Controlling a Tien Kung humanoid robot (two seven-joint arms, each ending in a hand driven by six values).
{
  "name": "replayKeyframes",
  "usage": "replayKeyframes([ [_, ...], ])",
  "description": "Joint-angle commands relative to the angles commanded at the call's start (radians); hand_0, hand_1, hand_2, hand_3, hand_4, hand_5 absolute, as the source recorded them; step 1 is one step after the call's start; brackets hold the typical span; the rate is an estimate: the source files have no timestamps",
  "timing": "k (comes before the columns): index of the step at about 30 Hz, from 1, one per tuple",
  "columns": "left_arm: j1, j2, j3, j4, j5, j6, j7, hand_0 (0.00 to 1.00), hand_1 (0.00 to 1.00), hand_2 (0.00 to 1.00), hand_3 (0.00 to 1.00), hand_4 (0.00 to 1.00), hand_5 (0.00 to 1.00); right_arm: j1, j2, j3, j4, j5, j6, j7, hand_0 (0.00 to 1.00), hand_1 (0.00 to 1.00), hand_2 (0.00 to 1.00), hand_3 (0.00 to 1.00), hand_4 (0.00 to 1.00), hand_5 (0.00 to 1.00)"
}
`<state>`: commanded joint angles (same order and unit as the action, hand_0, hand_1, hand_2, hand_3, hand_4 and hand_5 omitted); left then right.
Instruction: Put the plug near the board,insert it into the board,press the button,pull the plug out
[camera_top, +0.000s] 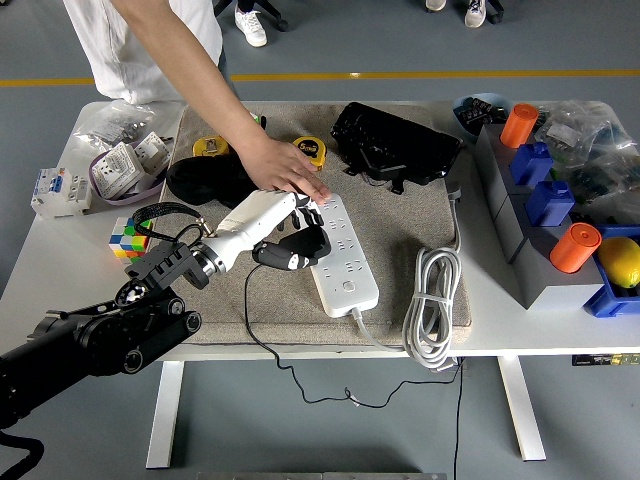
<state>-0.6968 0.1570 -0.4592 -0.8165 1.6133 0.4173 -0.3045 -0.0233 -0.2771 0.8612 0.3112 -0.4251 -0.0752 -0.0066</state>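
The robot's left arm enters from the lower left corner and reaches up and to the right, its white forearm slanting toward the centre. Its left hand has the dark fingers curled inward. A person's hand lies palm down just above it, the bare arm stretching in from the top left.

Power strip at mat centre, on the tabletop. Coiled cable at 3 o'clock of the strip, pouch at 12, tape measure at 11, left hand touching at 9. Person's hand on the strip's far end. Puzzle cube off the mat at 9; bins at 3.
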Motion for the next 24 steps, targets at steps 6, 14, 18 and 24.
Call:
replayKeyframes([
  [6,0.000,0.001,-0.003,0.010,0.004,-0.006,0.004,0.274,0.445,0.485,0.533,0.870,0.002,-0.001,0.000,0.002,0.000,-0.001,0.000,0.000,0.661,0.683,0.678,0.579,0.998,0.571],
  [14,0.002,0.001,0.002,0.010,0.002,-0.010,0.005,0.276,0.450,0.487,0.533,0.867,0.002,-0.001,0.000,0.002,0.001,-0.002,0.000,0.000,0.661,0.683,0.678,0.579,0.998,0.571],
  [18,0.000,0.001,0.003,0.011,0.004,-0.010,0.007,0.276,0.450,0.487,0.533,0.867,0.002,0.000,0.000,0.005,0.001,-0.003,0.000,0.000,0.661,0.683,0.678,0.579,0.998,0.571],
  [24,0.000,0.004,0.002,0.013,0.001,-0.016,0.009,0.283,0.457,0.507,0.551,0.887,0.002,-0.001,0.000,0.006,0.001,-0.002,0.000,0.000,0.661,0.683,0.678,0.579,0.998,0.572],
])
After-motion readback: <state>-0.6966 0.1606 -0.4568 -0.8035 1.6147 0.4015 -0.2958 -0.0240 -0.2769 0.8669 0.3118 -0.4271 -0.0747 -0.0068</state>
